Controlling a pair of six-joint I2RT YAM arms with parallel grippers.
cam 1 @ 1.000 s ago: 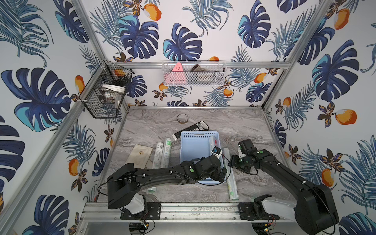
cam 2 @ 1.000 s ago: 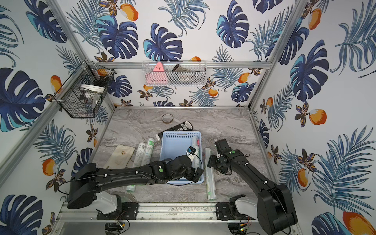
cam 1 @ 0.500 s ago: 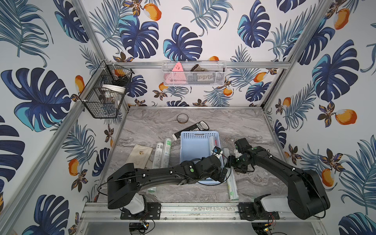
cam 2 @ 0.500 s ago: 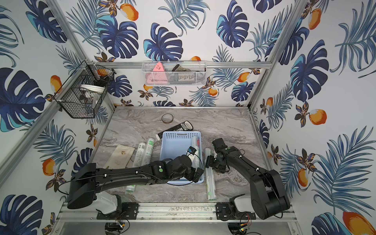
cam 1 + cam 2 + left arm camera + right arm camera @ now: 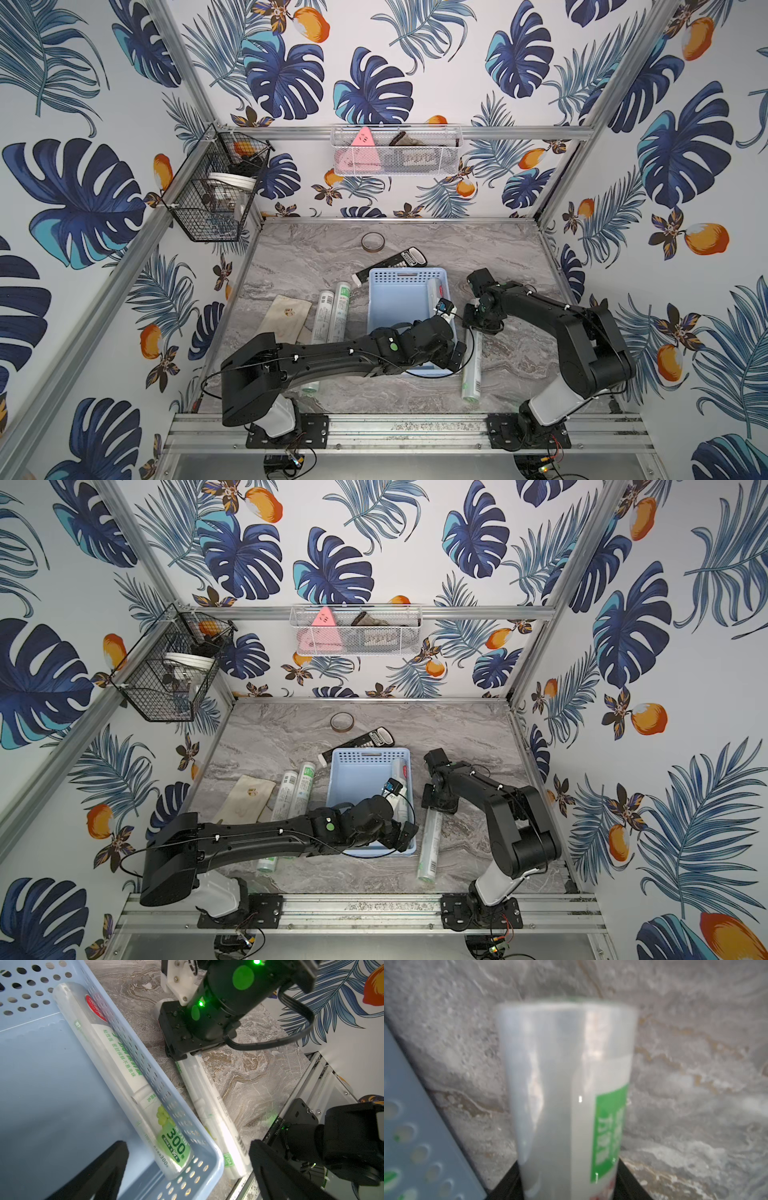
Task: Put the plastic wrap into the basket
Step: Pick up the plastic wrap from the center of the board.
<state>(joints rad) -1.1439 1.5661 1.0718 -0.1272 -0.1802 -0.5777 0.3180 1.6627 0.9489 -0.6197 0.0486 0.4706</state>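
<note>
Gripping the far end of a plastic wrap roll (image 5: 473,365), the right hand (image 5: 478,329) is clenched around it. The roll lies on the marble surface (image 5: 519,257), just beside the right wall of the light blue basket (image 5: 405,275) and parallel to it. The left hand (image 5: 455,356) hangs released, fingers spread wide, over the basket's near right corner. A second roll (image 5: 116,1057) lies inside the basket along its right wall. Two more rolls (image 5: 325,316) lie side by side on the surface left of the basket.
</note>
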